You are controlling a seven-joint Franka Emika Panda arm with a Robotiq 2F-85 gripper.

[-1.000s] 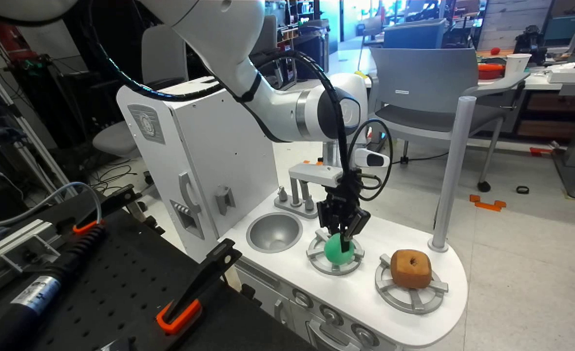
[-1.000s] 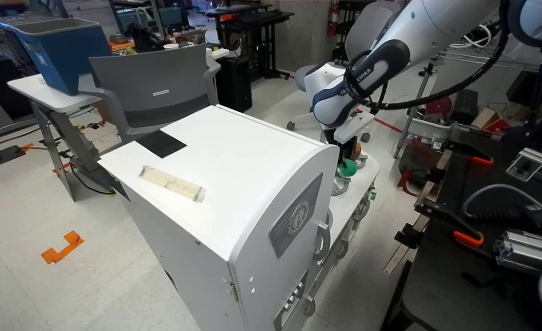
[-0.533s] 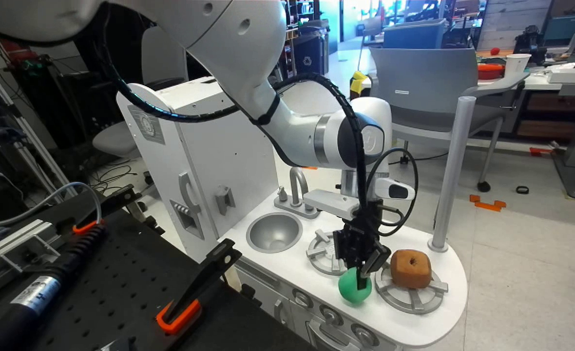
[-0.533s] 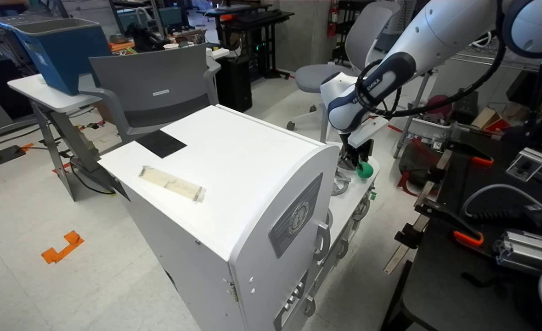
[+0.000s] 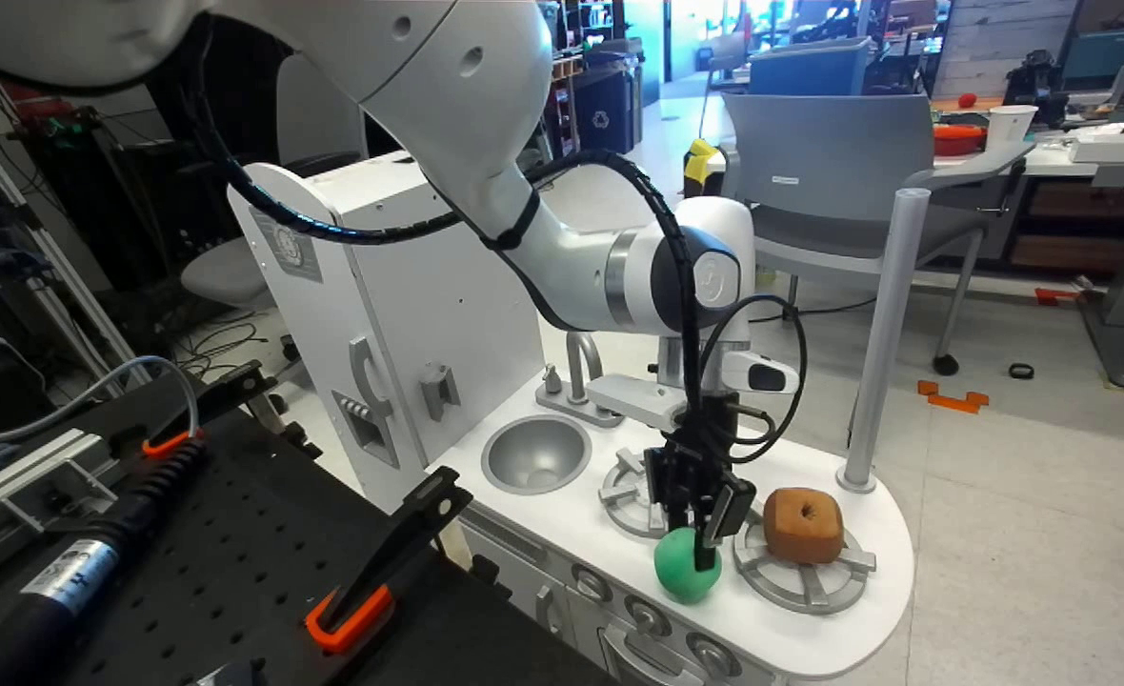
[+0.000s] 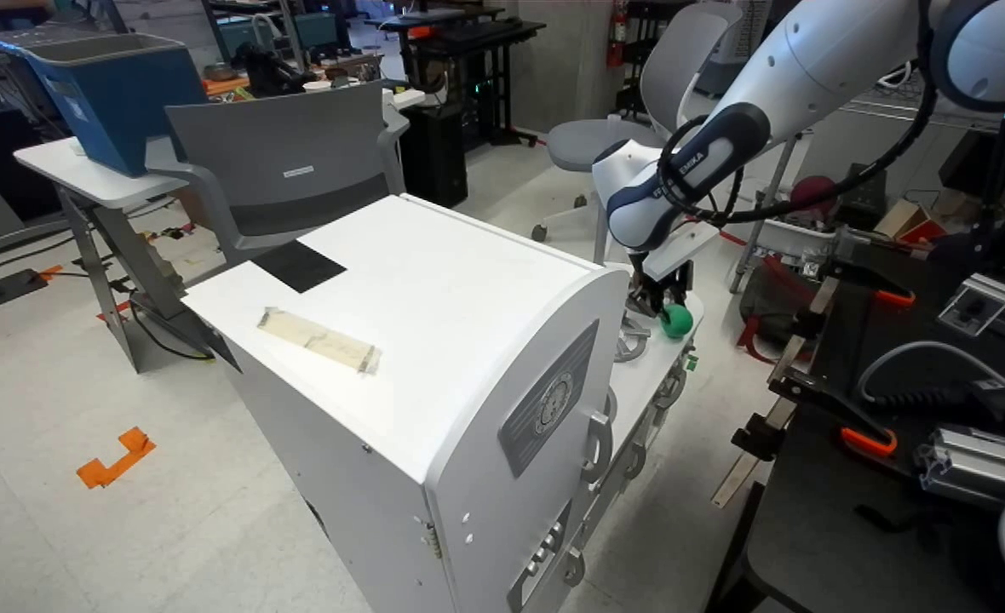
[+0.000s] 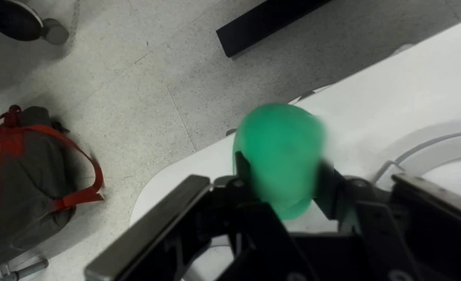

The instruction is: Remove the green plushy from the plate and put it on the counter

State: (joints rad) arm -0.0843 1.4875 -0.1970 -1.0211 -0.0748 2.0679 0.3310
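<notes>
Green plushy [image 5: 679, 570], ball-shaped, is sitting between the fingertips [image 7: 243, 170], at or just over the white toy-kitchen counter [image 5: 572, 524], near the front edge. Gripper [image 7: 283, 173] is releasing it: a finger is standing on either side in the wrist view, blur softening the contact lines. One stove-burner grate [image 5: 612, 495] is lying behind and left of the fingers in an exterior view; another [image 5: 814, 588] is lying just right of them, carrying a brown bun-like toy [image 5: 803, 529]. Plushy is sitting on neither. Whether its underside is touching the counter, views aren't settling.

Step, as a judgement: placing. Removal is looking done, release is under way. Next move is probably calling for finishing the parting of the fingers and a backing-off upward, without nudging the plushy. Round shape is likely wanting to roll, and the front edge is running close by.

Pointing: shape is reading as nearly round, so no long axis is standing out; no tip, face or seam is showing, hence no direction. Wrist view is stretching it slightly outward past the fingertips; blur is probably causing that.
</notes>
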